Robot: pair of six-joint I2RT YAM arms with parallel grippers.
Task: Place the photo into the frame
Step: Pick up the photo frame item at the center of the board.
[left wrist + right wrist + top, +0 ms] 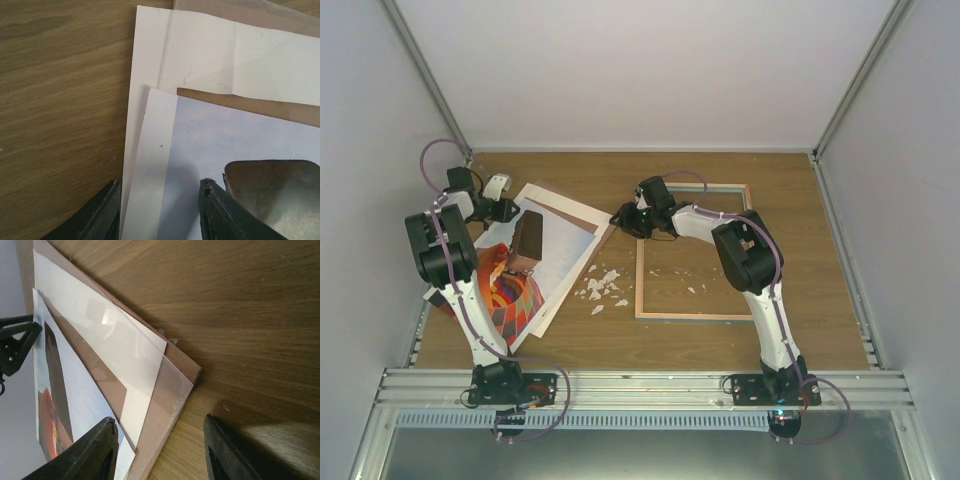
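Observation:
The photo (510, 295), an orange-red balloon print with a dark basket, lies on top of a stack of sheets at the left. The left wrist view shows the photo's (210, 135) pale sky and white border. My left gripper (161, 187) is open, straddling that border edge, one finger (105, 212) over the table just outside the lower sheet, the other over the print. The frame (642, 290) lies flat to the right of centre. My right gripper (159, 420) is open around the stack's right corner, seen from above as the right gripper (623, 222) beside the frame's top left corner.
Under the photo are a cream mat sheet (200, 50), a brown board (180, 362) and a clear pane (165, 400). White scraps (600, 285) lie between the stack and the frame. Walls enclose the table on three sides.

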